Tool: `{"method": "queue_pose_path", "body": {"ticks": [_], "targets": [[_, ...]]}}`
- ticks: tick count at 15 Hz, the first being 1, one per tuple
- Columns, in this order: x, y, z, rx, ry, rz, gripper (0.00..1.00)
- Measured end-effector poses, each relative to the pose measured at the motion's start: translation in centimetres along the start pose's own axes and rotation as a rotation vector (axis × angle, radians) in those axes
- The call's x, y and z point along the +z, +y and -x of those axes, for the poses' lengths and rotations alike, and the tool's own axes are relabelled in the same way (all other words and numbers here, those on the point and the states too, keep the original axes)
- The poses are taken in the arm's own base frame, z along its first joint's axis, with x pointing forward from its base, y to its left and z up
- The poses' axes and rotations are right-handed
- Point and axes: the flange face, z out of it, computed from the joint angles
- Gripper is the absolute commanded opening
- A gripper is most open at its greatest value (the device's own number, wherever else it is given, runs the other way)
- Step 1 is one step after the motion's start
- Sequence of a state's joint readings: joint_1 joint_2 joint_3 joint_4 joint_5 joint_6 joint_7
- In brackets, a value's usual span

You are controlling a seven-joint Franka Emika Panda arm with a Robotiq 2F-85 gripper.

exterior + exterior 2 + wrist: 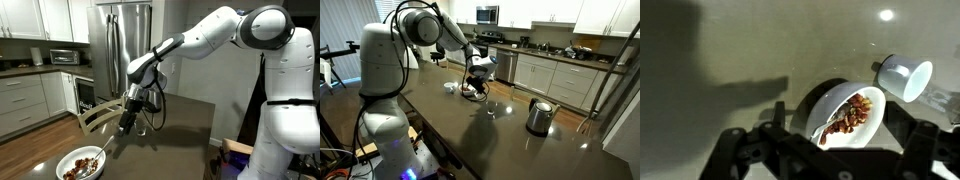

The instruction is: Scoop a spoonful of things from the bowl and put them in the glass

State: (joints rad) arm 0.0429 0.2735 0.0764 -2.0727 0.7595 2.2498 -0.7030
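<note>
The white bowl holds brown and reddish things heaped toward one side. A metal spoon lies in it, handle resting on the rim. The glass stands just beyond the bowl and looks whitish from above. In the wrist view my gripper hangs open above the bowl, with one dark finger on each side and nothing between them. In an exterior view the gripper hovers up and to the right of the bowl. From the opposite side, the gripper is over the bowl.
A steel kettle with a black handle stands further along the dark table. A wooden chair back rises at the table's edge near the bowl. A steel fridge and kitchen counters stand behind.
</note>
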Motion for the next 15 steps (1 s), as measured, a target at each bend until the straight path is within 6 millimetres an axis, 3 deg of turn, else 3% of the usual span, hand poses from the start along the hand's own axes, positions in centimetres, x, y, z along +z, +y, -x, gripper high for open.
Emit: {"method": "queue_pose_path", "body": {"ticks": [5, 11, 12, 13, 14, 15], "targets": [[1.6, 0.4, -0.4, 0.017, 0.021, 0.005, 1.0], [3.5, 0.8, -2.5, 0.086, 0.114, -0.049, 1.0], [3.9, 0.9, -2.8, 0.093, 0.121, -0.056, 0.98], [4.2, 1.0, -3.1, 0.098, 0.126, -0.063, 0.83], [4.5, 1.1, -3.3, 0.102, 0.128, -0.069, 0.88], [4.8, 1.1, -3.5, 0.104, 0.129, -0.073, 0.83]]}}
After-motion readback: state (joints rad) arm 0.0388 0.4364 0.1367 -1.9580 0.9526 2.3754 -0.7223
